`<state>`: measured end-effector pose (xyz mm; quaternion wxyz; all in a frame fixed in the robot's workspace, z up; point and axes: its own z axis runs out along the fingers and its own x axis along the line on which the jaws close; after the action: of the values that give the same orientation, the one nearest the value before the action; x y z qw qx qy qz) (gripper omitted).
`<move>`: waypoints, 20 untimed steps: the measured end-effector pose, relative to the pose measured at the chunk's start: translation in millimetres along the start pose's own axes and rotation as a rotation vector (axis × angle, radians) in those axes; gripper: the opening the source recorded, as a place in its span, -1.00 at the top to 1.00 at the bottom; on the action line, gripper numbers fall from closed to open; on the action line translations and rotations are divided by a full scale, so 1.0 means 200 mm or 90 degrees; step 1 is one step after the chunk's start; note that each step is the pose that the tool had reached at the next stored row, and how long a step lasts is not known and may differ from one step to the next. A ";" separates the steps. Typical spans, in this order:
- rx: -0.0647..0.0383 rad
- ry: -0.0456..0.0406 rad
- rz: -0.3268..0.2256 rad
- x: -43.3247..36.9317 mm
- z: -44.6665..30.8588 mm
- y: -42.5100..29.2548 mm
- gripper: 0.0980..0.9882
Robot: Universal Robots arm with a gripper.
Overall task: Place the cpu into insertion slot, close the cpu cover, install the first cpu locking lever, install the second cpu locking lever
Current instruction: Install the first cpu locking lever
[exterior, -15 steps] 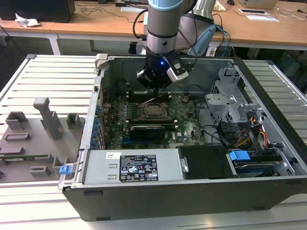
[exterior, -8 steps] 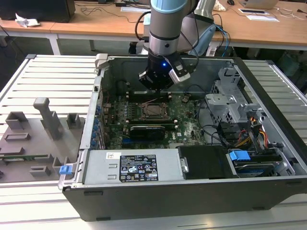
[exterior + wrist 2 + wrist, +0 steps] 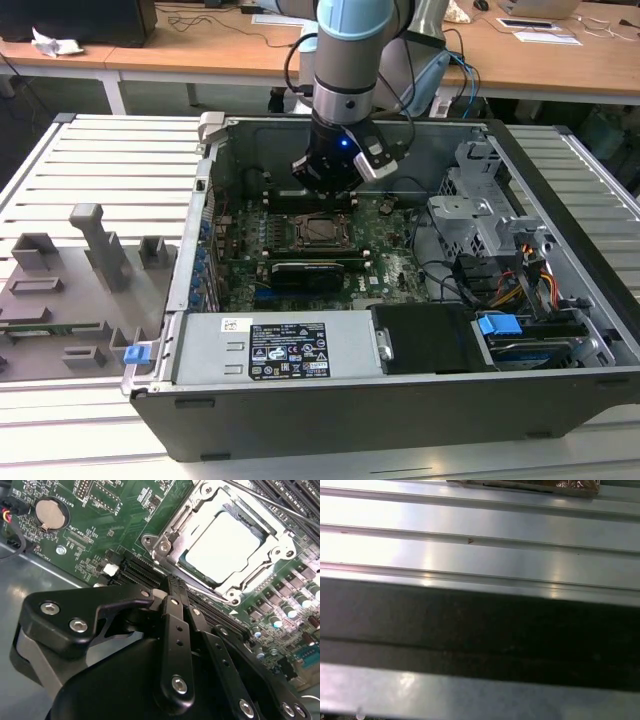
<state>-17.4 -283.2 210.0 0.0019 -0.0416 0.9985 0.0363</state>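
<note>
Cpu [image 3: 224, 547], pale silver-grey and square, lies flat inside the insertion slot [image 3: 260, 532] on the green motherboard [image 3: 105, 525], and the cpu cover [image 3: 197, 517] lies down around it, its metal frame bordering the chip on all sides with the top showing through the window. In the exterior view the same socket [image 3: 320, 229] sits near the middle of the board inside the open computer case [image 3: 560, 400].

Just beside the socket frame, at its edge nearest the camera in the second wrist view, the black end effector [image 3: 172, 587] has its fingers [image 3: 175, 625] drawn together with no gap visible between them, clenched on nothing that can be made out. Its tips reach the thin metal rod [image 3: 200, 591] that runs along that side of the frame (whether they actually touch it cannot be told). In the exterior view the end effector [image 3: 327, 190] hangs from the arm just behind the socket.

Further out on the board are a round coin battery [image 3: 51, 513] and a row of small capacitors [image 3: 295, 605]. The case rests on a ribbed metal table [image 3: 110, 160], with grey fixture blocks [image 3: 95, 245] at the exterior view's left.
</note>
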 end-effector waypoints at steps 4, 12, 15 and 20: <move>0.001 0.0000 0.001 -0.007 0.014 -0.002 0.98; 0.008 0.0007 0.001 -0.011 0.028 -0.003 0.98; 0.009 0.0006 0.001 -0.012 0.035 -0.003 0.98; 0.009 0.0009 0.001 -0.014 0.044 -0.004 0.98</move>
<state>-14.7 -283.1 201.2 0.0014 -0.0410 0.9987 0.0289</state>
